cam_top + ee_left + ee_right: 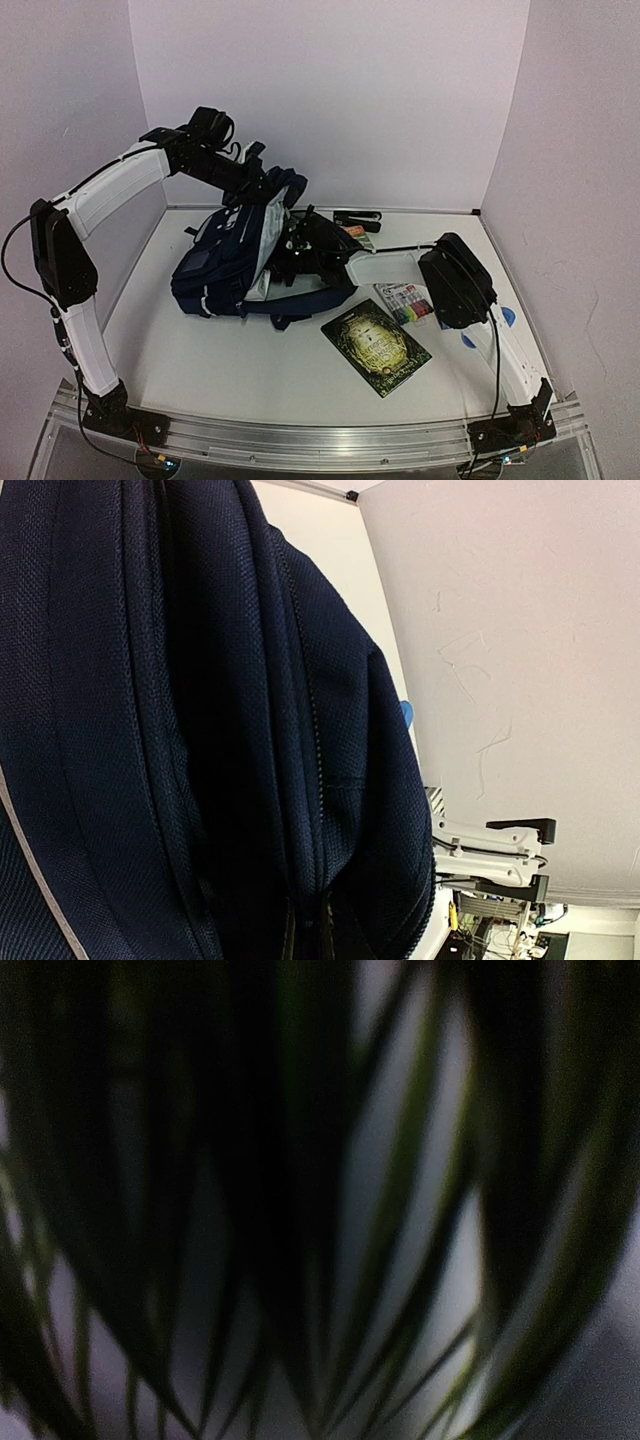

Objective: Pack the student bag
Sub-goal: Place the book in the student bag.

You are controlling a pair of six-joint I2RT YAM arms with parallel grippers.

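The student bag (225, 268), navy with thin white stripes, lies on its side left of the table's middle, its mouth facing right with a pale panel (268, 238) showing inside. My left gripper (260, 187) reaches over from the left and is shut on the bag's upper edge. The left wrist view is filled by the bag's navy fabric (200, 730), bunched at the bottom. My right gripper (296, 245) is pushed into the bag's mouth, its fingers hidden. The right wrist view is only dark blurred streaks over something pale, so I cannot see its jaws.
A dark green and gold book (376, 347) lies on the table right of the bag. A pack of coloured markers (410, 303) lies beside the right forearm. A black object (357, 217) sits by the back wall. Small blue pieces (508, 317) lie at the right edge.
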